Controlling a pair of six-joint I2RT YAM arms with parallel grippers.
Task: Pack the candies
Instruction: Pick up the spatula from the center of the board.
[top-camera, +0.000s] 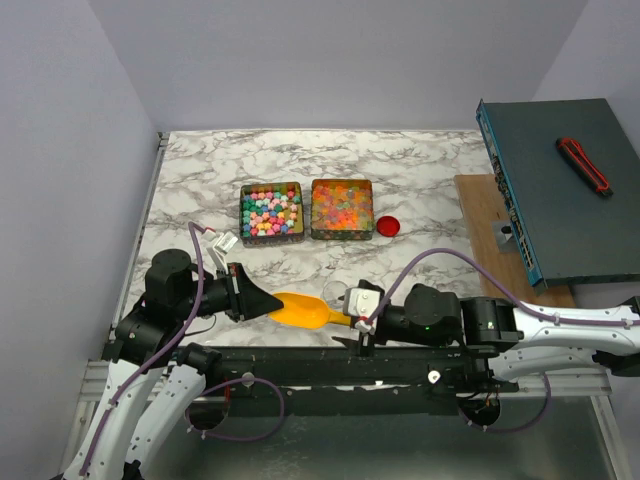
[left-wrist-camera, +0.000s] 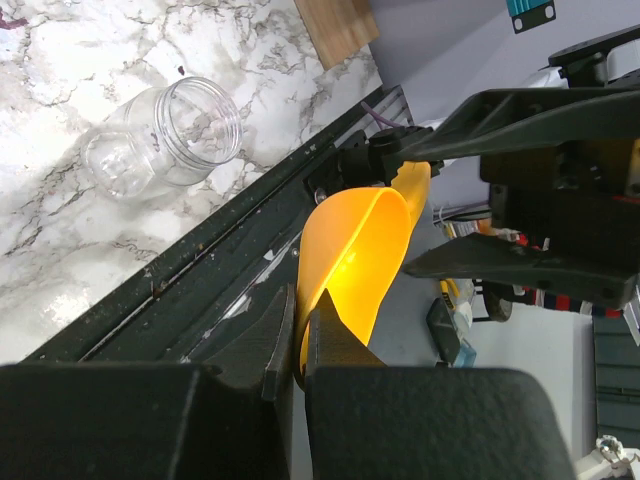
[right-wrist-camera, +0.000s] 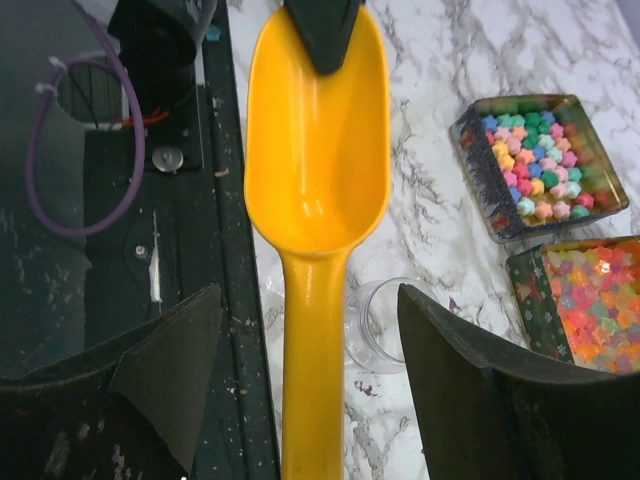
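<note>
1. Left gripper (left-wrist-camera: 300, 335) pinches yellow scoop (right-wrist-camera: 318, 150) at bowl rim; right gripper (right-wrist-camera: 312, 330) has fingers spread, flanking the handle.
2. Candies (top-camera: 270, 213) fill two open tins (right-wrist-camera: 478, 182) mid-table.
3. Likely light, loose, rolling; scoop rather than pinch.
</note>
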